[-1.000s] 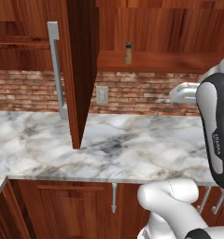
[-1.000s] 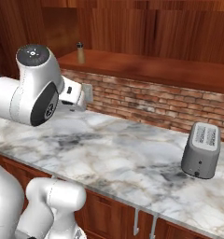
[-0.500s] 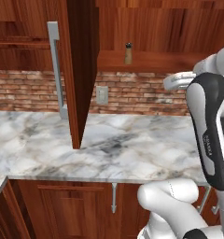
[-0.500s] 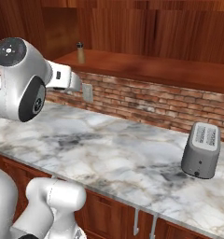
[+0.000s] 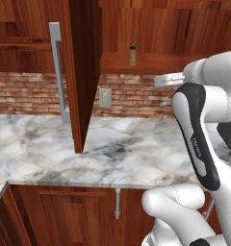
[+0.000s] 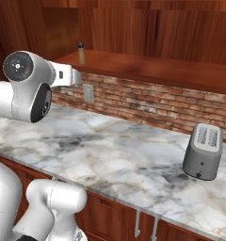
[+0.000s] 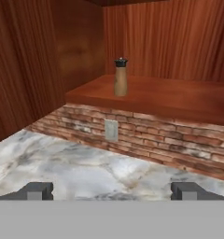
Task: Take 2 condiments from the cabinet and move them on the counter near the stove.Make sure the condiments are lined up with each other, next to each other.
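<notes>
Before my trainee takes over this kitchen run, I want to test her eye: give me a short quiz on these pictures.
1. True or false: the brown shaker stands upright on the cabinet shelf.
2. What appliance sits on the marble counter? A) kettle B) toaster C) blender
3. Are the claw's jaws open or shut?

Key: 1 true. 2 B, the toaster. 3 open, holding nothing.

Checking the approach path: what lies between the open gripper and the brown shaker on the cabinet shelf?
Nothing. In the hand view, bare counter, brick backsplash and empty shelf separate gripper from shaker.
</notes>
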Robot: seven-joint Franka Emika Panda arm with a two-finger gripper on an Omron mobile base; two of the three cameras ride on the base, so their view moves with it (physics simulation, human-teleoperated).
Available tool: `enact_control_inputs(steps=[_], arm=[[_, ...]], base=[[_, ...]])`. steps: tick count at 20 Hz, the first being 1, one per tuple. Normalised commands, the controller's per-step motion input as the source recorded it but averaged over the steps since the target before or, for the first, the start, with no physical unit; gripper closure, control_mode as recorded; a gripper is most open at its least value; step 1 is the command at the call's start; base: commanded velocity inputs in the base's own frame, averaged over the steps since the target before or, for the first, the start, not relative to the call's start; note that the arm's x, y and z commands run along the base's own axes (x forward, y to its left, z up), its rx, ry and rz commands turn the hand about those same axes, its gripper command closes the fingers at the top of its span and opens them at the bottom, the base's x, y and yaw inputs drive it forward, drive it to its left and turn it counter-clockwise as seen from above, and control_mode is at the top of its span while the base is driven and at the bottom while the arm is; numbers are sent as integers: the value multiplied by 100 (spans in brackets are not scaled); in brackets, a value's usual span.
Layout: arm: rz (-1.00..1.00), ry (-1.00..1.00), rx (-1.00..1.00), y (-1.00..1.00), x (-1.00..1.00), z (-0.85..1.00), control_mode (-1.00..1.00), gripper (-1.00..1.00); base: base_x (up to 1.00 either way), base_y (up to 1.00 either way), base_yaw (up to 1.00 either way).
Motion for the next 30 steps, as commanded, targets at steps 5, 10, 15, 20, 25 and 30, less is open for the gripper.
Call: enact_control_inputs(steps=[5, 10, 15, 20, 25, 30], arm=[[0, 3, 0, 20, 51, 15, -100, -100], [0, 6, 0, 5, 64, 0, -100, -100], [0, 3, 0, 1, 54, 0, -100, -100], [0, 0, 0, 4, 48, 0, -100, -100], [0, 0, 0, 7, 44, 0, -100, -100], [0, 2, 0, 10, 39, 0, -100, -100]], base=[[0, 0, 0], [0, 0, 0], [0, 0, 0], [0, 0, 0], [0, 0, 0], [0, 0, 0]])
